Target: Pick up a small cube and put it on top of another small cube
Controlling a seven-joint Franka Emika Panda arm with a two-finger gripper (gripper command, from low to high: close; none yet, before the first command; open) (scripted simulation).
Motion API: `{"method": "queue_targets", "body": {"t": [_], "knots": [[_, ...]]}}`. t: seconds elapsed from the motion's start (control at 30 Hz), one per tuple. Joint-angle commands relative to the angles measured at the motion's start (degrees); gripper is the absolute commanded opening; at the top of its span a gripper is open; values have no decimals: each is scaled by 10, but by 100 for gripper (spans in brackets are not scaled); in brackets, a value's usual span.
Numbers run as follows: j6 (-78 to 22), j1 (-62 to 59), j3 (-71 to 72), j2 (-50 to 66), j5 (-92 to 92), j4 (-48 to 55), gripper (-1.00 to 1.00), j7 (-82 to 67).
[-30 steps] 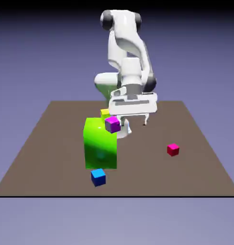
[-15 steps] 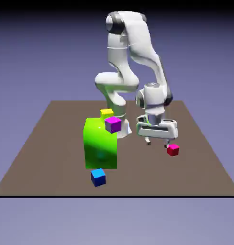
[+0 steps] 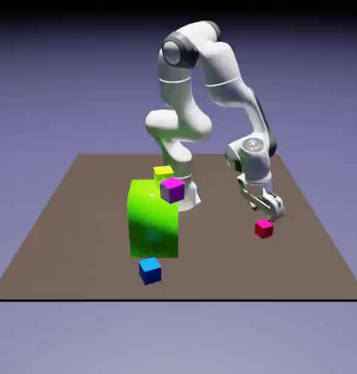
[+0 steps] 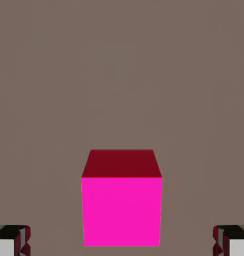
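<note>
Gripper: jaws spread wide, nothing in their grasp, right above the crimson cube!
Crimson cube: on the brown table, exterior view's right, and squarely between the fingertips in the hand view!
Green block: exterior view's left, blue cube nearby!

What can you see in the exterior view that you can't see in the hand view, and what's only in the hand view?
Only the exterior view: the yellow cube, purple cube, blue cube, big green block and white arm.

Only the hand view: no extra object, but a close look showing the open claw's tips on either side of the crimson cube, not touching it.

Both: the crimson cube and brown tabletop.
</note>
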Motion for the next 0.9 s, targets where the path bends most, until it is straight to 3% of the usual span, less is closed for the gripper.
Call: {"method": "queue_targets", "body": {"t": [0.0, 0.37, 0.4, 0.87], "knots": [[9, 20, -21, 10, -6, 3, 0, 3], [106, 231, -241, 121, -73, 30, 0, 37], [106, 231, -241, 121, -73, 30, -100, 37], [-13, -28, 29, -15, 9, -4, -100, -4]]}}
